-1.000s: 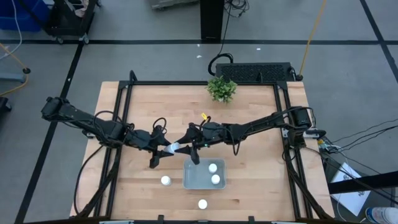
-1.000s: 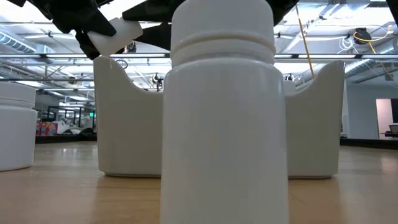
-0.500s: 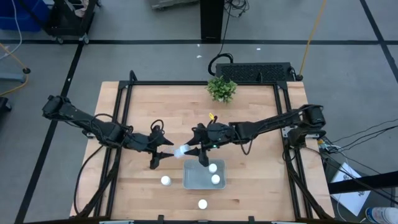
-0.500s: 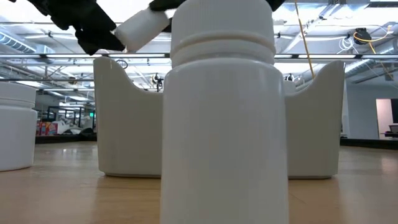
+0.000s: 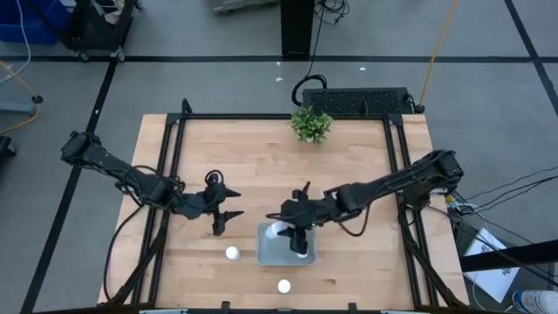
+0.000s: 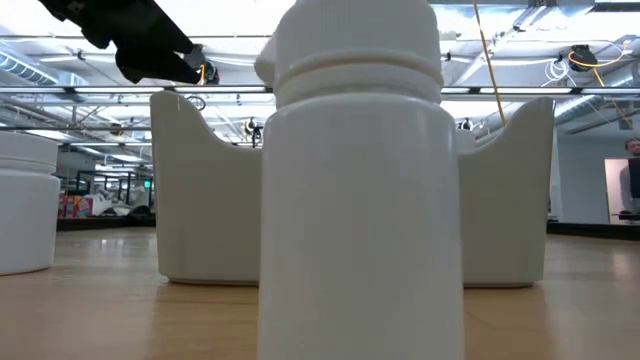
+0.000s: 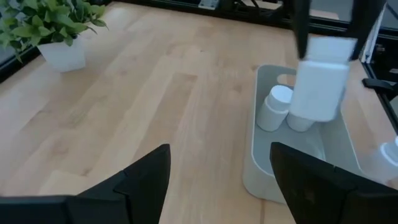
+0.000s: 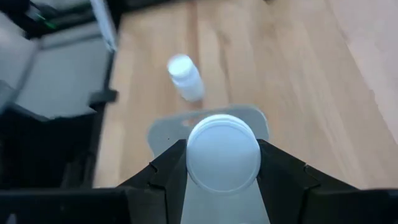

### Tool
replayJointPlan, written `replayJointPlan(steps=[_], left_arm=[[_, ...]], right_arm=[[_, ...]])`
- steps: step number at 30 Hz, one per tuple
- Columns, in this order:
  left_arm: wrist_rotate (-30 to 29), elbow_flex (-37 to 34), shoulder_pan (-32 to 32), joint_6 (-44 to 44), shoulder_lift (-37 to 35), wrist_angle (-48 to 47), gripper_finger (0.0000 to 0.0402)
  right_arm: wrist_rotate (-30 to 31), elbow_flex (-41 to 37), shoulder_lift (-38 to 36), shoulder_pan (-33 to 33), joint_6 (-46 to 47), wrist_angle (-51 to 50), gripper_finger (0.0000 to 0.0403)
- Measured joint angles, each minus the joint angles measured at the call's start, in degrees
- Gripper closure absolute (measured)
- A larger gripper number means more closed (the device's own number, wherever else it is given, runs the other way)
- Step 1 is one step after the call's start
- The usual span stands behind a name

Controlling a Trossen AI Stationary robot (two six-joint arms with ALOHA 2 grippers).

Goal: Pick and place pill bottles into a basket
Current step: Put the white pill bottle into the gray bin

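My high cam looks straight down on the whole table (image 5: 200, 139), both arms in frame. Low cam sits at tabletop level, facing across into the room, very close to one pill bottle (image 6: 360, 190) that fills its centre. Left wrist cam looks fwd over the wood toward the basket (image 7: 261, 155) and plant (image 7: 53, 25). Right wrist cam looks steeply down. High and both wrist cams share the basket (image 5: 266, 253) area.

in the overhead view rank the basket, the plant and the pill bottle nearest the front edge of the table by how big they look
Largest to smallest in the high view:
1. The basket, partly covered by the right gripper.
2. The plant, clearly smaller than the basket.
3. The pill bottle, a small white dot.
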Motion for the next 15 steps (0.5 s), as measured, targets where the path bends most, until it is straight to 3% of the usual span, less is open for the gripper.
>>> replayJointPlan(steps=[9,15], left_arm=[[-1.4,0.0,-2.3,3.3,0.0,-0.8,0.0119],[-2.0,0.0,-3.8,3.6,0.0,-0.8,0.0112]], right_arm=[[-0.4,13.3,8.7,0.0,0.9,-17.5,0.0253],[-2.2,19.9,14.5,-0.2,0.0,-22.4,0.0254]])
